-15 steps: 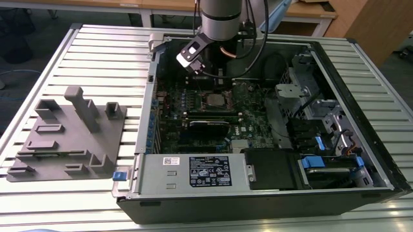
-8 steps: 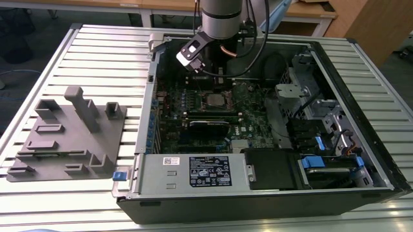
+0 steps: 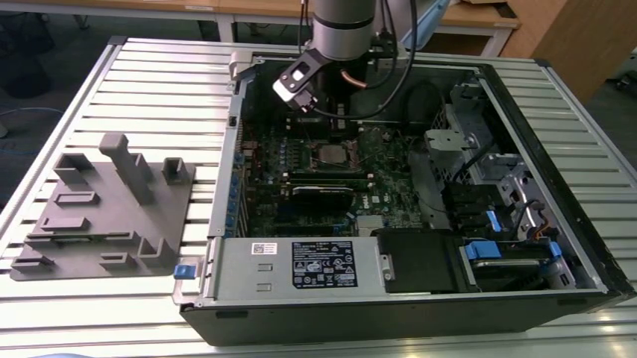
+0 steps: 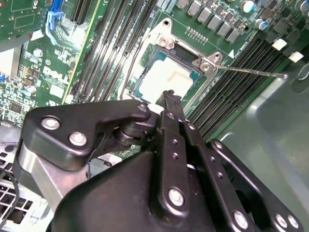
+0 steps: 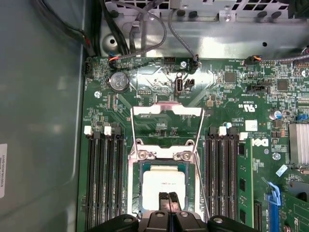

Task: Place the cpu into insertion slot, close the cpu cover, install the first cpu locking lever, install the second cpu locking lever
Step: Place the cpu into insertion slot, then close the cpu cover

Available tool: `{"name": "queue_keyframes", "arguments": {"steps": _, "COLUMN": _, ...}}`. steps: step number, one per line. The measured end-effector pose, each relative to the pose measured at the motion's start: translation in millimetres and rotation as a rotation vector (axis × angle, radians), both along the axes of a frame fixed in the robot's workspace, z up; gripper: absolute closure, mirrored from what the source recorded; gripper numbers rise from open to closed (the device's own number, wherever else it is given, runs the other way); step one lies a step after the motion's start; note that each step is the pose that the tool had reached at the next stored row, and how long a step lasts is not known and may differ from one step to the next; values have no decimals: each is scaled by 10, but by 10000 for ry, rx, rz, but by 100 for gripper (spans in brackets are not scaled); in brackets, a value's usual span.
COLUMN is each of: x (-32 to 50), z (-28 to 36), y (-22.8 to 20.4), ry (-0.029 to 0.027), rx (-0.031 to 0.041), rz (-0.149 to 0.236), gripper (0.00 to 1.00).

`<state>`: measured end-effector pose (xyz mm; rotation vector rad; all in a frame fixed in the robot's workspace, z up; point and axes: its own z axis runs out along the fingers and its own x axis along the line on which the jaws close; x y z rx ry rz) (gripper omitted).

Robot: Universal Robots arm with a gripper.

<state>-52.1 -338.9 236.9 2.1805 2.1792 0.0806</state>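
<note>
The cpu (image 5: 164,181) lies flat in the insertion slot (image 5: 135,188), its pale metal top facing up; it also shows in the second wrist view (image 4: 164,77) and in the exterior view (image 3: 332,154). The cpu cover (image 5: 166,110) stands open, tilted back from its hinge, with the board visible through its window. Two thin wire levers (image 5: 134,135) (image 5: 199,135) run along its sides, and one lever (image 4: 251,72) sticks out free over the memory slots. My gripper (image 5: 169,200) is shut, with nothing between its fingers. Its tips (image 4: 169,96) sit just over the cpu's near edge.
Black memory slots (image 5: 104,183) (image 5: 222,179) flank the socket on both sides. Cables (image 5: 145,34) hang by the case wall beyond the board. In the exterior view the arm (image 3: 344,30) reaches into the open case; a grey fixture tray (image 3: 100,209) lies on its left, the power supply (image 3: 298,265) in front.
</note>
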Motion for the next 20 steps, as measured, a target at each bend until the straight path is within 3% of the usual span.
{"name": "queue_keyframes", "arguments": {"steps": 14, "x": 14, "z": 3, "y": 0, "ry": 2, "rx": -3, "rz": -1, "gripper": 89}}
{"name": "queue_keyframes", "arguments": {"steps": 17, "x": 14, "z": 47, "y": 0, "ry": 0, "rx": -1, "rz": -1, "gripper": 89}}
{"name": "queue_keyframes", "arguments": {"steps": 20, "x": 14, "z": 132, "y": 0, "ry": 0, "rx": -1, "rz": 0, "gripper": 89}}
